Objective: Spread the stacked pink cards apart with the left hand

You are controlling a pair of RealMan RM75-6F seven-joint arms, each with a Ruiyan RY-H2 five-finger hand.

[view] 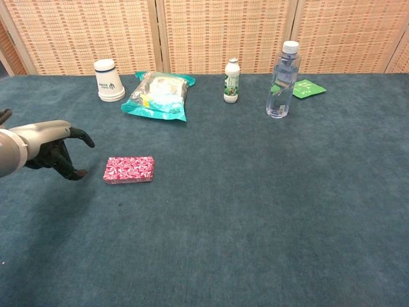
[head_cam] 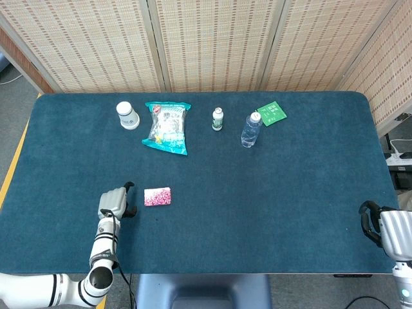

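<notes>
The left hand, fingers apart and empty, hovers just left of the pink cards, apparently lying crosswise.

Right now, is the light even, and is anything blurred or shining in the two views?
Head view: soft, even light, the pink cards sharp, almost no shadows. Chest view: the clear bottle glints faintly; the left hand is slightly soft, dark beneath, throwing only a weak shadow.
</notes>
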